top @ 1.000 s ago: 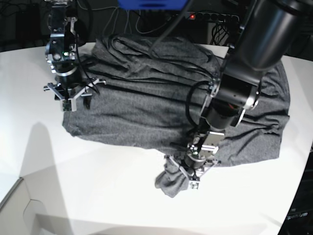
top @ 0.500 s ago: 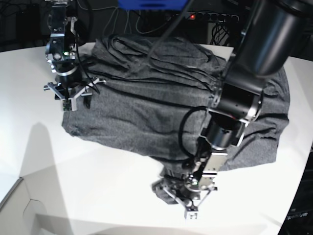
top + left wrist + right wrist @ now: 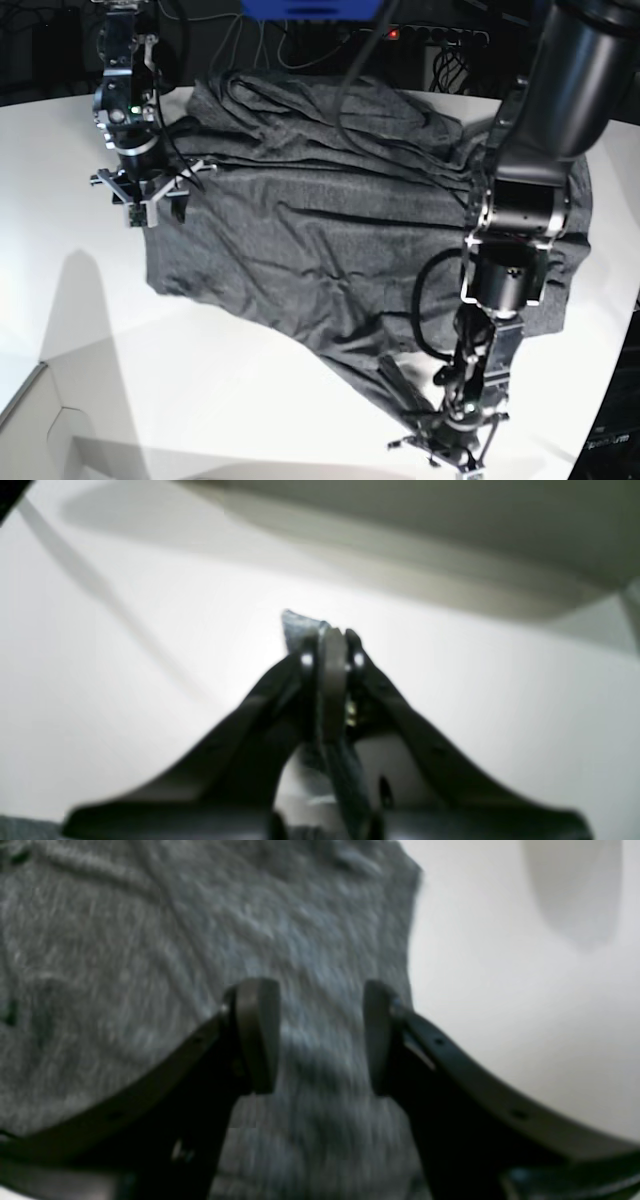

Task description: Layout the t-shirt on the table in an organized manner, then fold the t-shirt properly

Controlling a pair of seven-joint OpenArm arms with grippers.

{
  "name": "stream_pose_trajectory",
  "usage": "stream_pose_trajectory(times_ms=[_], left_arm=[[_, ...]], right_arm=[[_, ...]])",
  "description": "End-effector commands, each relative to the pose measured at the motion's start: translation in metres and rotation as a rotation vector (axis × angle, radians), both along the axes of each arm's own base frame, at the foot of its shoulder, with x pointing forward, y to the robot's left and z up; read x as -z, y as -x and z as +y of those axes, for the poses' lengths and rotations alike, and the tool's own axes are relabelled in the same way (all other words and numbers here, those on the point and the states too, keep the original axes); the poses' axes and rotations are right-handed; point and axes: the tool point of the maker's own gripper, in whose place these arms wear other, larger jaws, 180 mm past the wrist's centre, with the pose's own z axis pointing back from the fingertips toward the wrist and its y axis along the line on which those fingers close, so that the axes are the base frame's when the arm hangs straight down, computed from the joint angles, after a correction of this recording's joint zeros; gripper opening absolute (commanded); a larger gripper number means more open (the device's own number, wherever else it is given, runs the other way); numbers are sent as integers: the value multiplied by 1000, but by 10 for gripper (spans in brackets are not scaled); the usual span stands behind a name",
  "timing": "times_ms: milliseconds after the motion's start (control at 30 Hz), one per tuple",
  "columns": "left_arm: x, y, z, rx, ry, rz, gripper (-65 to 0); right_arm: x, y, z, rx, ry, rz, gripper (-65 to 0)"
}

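The left gripper [image 3: 452, 445], fingers clamped on a hem corner of the dark heather-grey knit t-shirt [image 3: 330, 200], has dragged that edge further out across the white surface [image 3: 200, 400] — the bunched fabric behind it now stretches flatter. The right gripper [image 3: 145, 200] hovers, fingers apart, over the shirt's edge — layout is progressing.

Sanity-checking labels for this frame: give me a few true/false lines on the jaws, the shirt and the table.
1. The left gripper has its jaws shut on a bit of the dark heather-grey knit t-shirt. True.
2. The right gripper is clamped on the shirt. False: its jaws stand open above the fabric.
3. The shirt lies neatly folded. False: it is spread out and wrinkled.
4. The smooth white table shows bare beside the shirt. True.
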Motion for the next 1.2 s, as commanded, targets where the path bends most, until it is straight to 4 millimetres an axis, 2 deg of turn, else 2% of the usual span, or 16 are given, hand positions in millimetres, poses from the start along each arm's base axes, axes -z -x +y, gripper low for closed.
stream_pose_trajectory(times_ms=[0,333,400,467,667,733,800,933,1000,1133,1167], left_arm=[[-45,-14,6,-5,-6,-106,-648],[-38,-12,11,-11,-7,-95,-648],[-26,-7,19,-21,-13,-76,-648],[-28,-4,25,-29,-21,-89,-648],[-82,-12,17,-12,-17,-216,-648],[-106,-18,-1,10,5,-257,-648],[-120,-22,-17,30,23,-280,-648],[-135,-25,-36,57,40,-302,-648],[-135,-25,-36,58,39,-307,-646],[-132,-24,-27,45,30,-302,-646],[-132,-24,-18,36,20,-301,-646]], right_arm=[[-13,-8,-1,-5,5,-50,-373],[-13,-8,-1,-5,5,-50,-373],[-13,-9,-1,-5,5,-51,-373],[-13,-9,-1,-5,5,-51,-373],[-14,-14,0,-4,0,-56,-373],[-8,-13,3,-1,-12,-42,-373],[-4,-11,3,1,-15,-33,-373],[-4,-10,3,1,-15,-32,-373],[-5,-10,3,2,-14,-33,-373],[-4,-9,1,4,-12,-32,-373],[-4,-9,1,4,-12,-32,-373]])
